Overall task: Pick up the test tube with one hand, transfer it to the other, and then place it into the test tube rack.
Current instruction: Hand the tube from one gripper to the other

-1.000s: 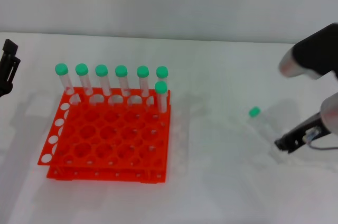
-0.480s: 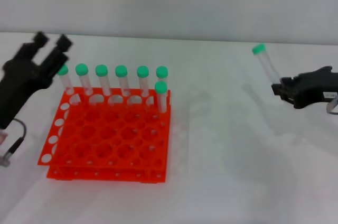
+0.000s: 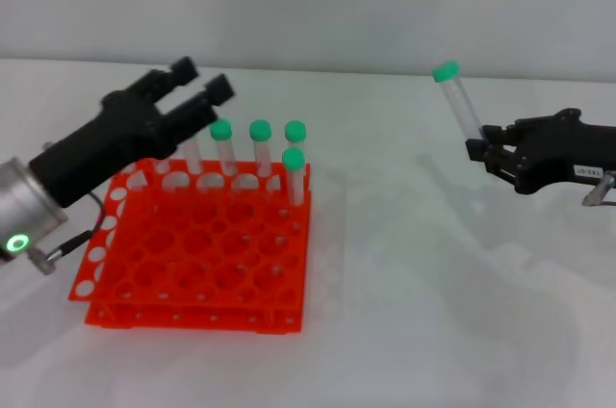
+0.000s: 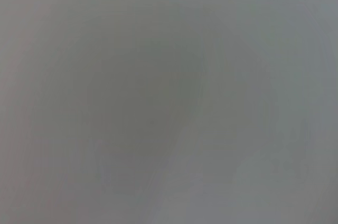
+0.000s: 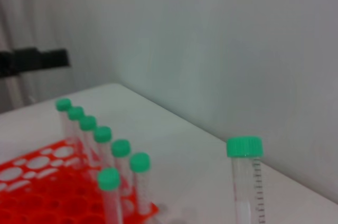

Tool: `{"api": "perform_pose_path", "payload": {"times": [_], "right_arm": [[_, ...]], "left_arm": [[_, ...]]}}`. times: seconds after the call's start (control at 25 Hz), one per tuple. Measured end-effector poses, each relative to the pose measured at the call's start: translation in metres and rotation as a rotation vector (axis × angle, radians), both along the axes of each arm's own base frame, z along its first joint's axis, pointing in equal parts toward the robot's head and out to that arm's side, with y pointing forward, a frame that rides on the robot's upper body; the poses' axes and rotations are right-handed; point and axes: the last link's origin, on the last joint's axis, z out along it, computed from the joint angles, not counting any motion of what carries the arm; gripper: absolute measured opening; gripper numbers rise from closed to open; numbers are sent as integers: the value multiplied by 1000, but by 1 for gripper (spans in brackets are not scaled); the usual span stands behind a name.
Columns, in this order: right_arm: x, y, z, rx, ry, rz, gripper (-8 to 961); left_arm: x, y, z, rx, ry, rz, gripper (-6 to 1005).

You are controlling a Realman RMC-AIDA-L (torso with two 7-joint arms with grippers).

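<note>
Test tubes counted: eight in all. One test tube [image 3: 457,100] is held aloft by the right end effector [image 3: 489,155], pinched at its lower part; seven other capped tubes [image 5: 100,150] stand in the test tube rack [image 3: 192,254], all seven visible in the right wrist view. From the head view only four green caps show, the rest hidden behind the left arm.

Rack: one, orange, on the white desk [image 3: 404,312]. Six tubes fill the rearmost row; the seventh stands one row nearer, at the right end. Remaining holes are open.

Held tube: long axis near vertical, green cap up, leaning slightly toward the rack. It sits well right of the rack, above the desk.

Left end effector [image 3: 204,81]: fingers spread, nothing between them, hovering over the rack's rear left corner, pointing rightward.

Left wrist view: uniform grey, nothing discernible.
</note>
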Motion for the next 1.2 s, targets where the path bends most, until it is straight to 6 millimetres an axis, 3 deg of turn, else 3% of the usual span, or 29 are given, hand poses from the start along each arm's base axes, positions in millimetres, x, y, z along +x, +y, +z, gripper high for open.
{"api": "perform_pose_path", "payload": {"times": [0.56,1.2], "right_arm": [[-21,-6,-21,-79,42,128,253],[-42,-9,-34,-125,87,207,277]], "left_arm": [[42,16,-31,-141,75,-131,677],[61,18,-50,-220,86,-179,659]]}}
